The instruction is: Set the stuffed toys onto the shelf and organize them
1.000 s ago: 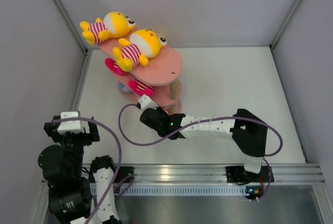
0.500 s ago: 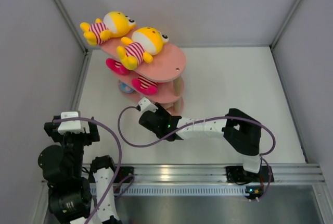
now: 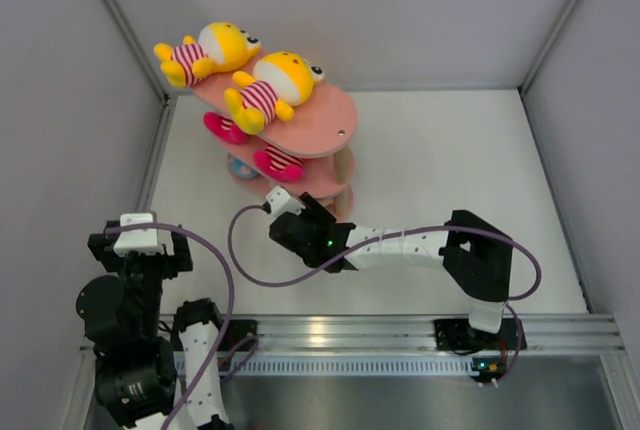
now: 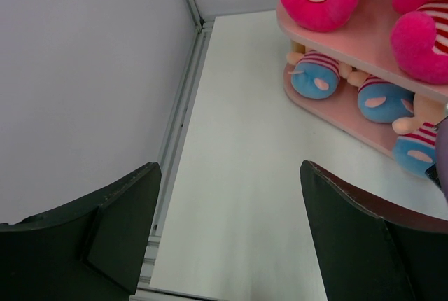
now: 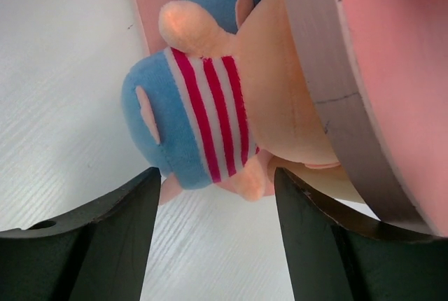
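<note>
Extended right gripper stands parted; retracted left gripper gapes wide.

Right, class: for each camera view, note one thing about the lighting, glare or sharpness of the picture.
Top view: even, soft light, with a bright glare patch on the metal rail. Left wrist view: the gripper's near fingers look dark and soft-edged, while the shelf is sharp. Right wrist view: the stripe-shirted toy sits very close, stripes crisp.
</note>
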{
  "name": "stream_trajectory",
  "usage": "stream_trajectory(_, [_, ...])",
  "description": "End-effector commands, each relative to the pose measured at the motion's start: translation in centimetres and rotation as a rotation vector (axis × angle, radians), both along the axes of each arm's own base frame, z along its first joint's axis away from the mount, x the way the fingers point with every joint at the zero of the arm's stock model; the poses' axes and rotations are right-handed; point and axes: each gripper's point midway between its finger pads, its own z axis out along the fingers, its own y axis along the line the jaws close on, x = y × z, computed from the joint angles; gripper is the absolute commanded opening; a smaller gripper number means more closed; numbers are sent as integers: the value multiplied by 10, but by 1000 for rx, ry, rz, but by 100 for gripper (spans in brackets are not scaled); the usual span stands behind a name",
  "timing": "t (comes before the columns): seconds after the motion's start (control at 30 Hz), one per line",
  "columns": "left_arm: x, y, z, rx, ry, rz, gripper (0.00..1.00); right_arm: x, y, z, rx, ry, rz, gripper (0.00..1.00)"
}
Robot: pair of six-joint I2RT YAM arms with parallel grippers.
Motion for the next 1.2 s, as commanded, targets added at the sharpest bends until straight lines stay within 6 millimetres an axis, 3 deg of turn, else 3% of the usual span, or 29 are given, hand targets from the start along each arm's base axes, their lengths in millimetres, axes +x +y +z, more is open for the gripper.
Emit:
stream_trajectory(0.0, [16, 6, -25, 6, 56, -5, 86, -4, 3, 34, 50, -52, 35, 66])
stream_trajectory(0.13, [26, 29, -52, 18, 177, 78, 87, -21, 22, 57, 28, -115, 180, 66])
stream_trajectory(0.3, [41, 43, -79, 5, 286, 120, 88, -41, 61, 92, 42, -162, 356, 65])
stream_trajectory(0.37, [46, 45, -88, -3, 316, 125, 88, -42, 73, 83, 1, -153, 397, 65])
stream_trajectory(0.4, [49, 46, -93, -5, 328, 124, 88, -41, 81, 90, -21, -157, 421, 65])
stream_trajectory(0.43, [48, 52, -95, 1, 331, 154, 89, -40, 87, 84, -49, -150, 431, 65])
stream_trajectory(0.47, [49, 55, -95, 7, 327, 172, 89, -37, 94, 65, -96, -136, 439, 65])
stream_trajectory(0.5, [52, 58, -97, 7, 321, 181, 90, -31, 103, 73, -96, -153, 438, 64])
stream_trajectory(0.57, [53, 59, -100, 10, 325, 186, 90, -22, 111, 49, -156, -134, 435, 63])
stream_trajectory(0.63, [54, 62, -99, 13, 322, 197, 90, -3, 117, 53, -156, -146, 408, 62])
stream_trajectory(0.67, [55, 62, -99, 12, 318, 198, 90, 4, 119, 40, -183, -137, 399, 62])
stream_trajectory(0.7, [54, 62, -97, 15, 310, 201, 90, 17, 120, 45, -185, -151, 380, 61])
stream_trajectory(0.77, [54, 62, -96, 18, 304, 202, 90, 30, 118, 33, -222, -156, 356, 61])
stream_trajectory(0.9, [54, 61, -97, 17, 307, 193, 90, 60, 115, 29, -276, -202, 310, 61])
stream_trajectory(1.17, [57, 55, -101, 26, 318, 144, 90, 86, 117, 0, -417, -219, 304, 62])
